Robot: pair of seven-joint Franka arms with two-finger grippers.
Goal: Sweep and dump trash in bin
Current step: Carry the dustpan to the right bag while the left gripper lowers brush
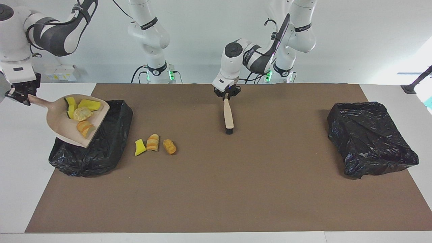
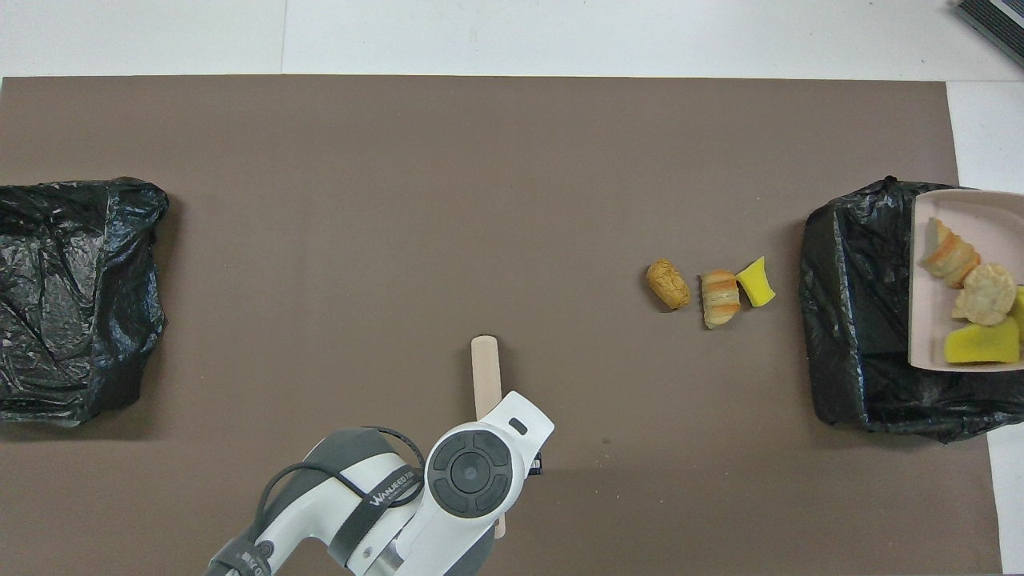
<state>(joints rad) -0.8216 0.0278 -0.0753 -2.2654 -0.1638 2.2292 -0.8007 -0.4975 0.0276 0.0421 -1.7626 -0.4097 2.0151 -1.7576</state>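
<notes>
1. at the right arm's end of the worktop [image 1: 216, 202], the right claw [image 1: 21, 98] is clamped on the handle of a beige dustpan [image 1: 62, 126], held up over the bin lined with a black bag [image 1: 101, 148].
2. the pan tilts, its open lip lower than the handle, above the bin's interior.
3. inside the pan: trash scraps [image 1: 81, 114], namely yellow sponge chunks, one with a green side, a pale round lump, and an orange-tan ridged lump nearest the lip.
4. in the overhead view only part of the pan [image 2: 928, 240] shows at the frame edge, over the bag [image 2: 848, 320]; the right claw is out of that view.
5. on the brown mat, just beside that bin toward the middle of the worktop, three scraps lie in a row: a yellow sponge piece [image 1: 139, 147] closest to the bin, then a striped bread-like lump [image 1: 153, 143], then an orange-tan lump [image 1: 169, 146]. close together, apart from the bin.
6. near the middle of the worktop, the left claw [image 1: 226, 96] is closed on the handle of a small brush [image 1: 228, 116], bristles at the mat, handle pointing up toward the robots.
7. at the left arm's end sits a second bin in a black bag [image 1: 368, 138], well apart from everything else.
</notes>
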